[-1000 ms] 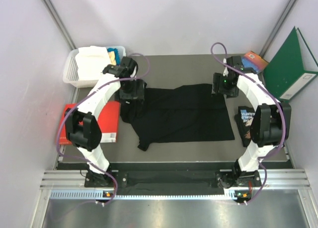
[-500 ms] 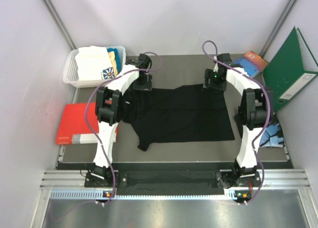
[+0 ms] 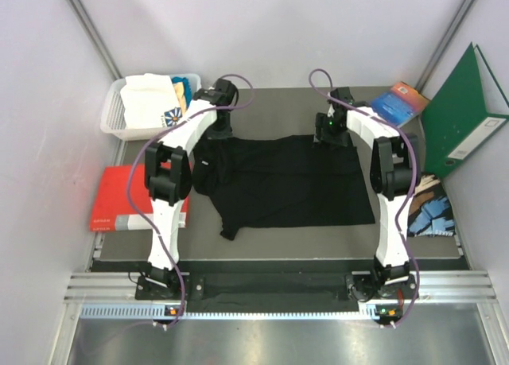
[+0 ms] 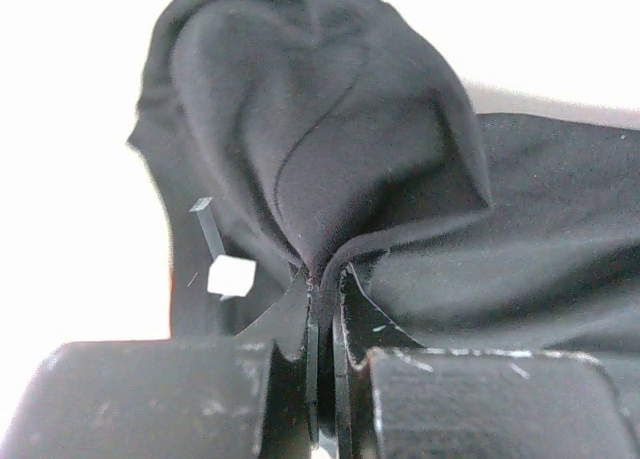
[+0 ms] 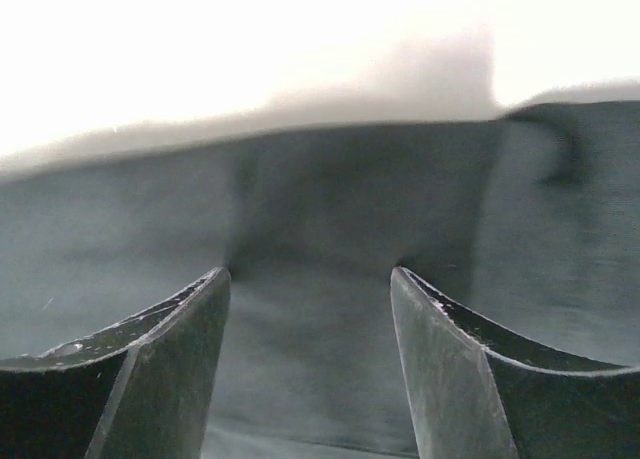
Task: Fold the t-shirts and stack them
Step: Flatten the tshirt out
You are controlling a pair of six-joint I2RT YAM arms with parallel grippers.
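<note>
Starting at the far left, a white basket (image 3: pixel 111 114) holds the waiting t-shirts: white and cream ones (image 3: pixel 147 95), with a teal one (image 3: pixel 188 85) tucked at its right end. No folded stack shows on the table yet. Red book (image 3: pixel 119 199) lies flat at near left, not part of the job. Left gripper (image 4: pixel 322 279) is pinched together on the black t-shirt (image 3: pixel 294 182) at its far-left corner. Cloth peaks up out of the jaws, likely so that corner can be lifted for a fold. The shirt lies spread mid-table, left side bunched, right side flat. Right gripper (image 5: pixel 310 279) sits at the far-right corner with fingers apart, straddling the hem, nothing clamped. It is probably set to match the left hold so both far corners lift evenly. Blue book (image 3: pixel 398 102), green folder (image 3: pixel 465 102) and magazine (image 3: pixel 429 214) sit along the right edge, out of the way.
</note>
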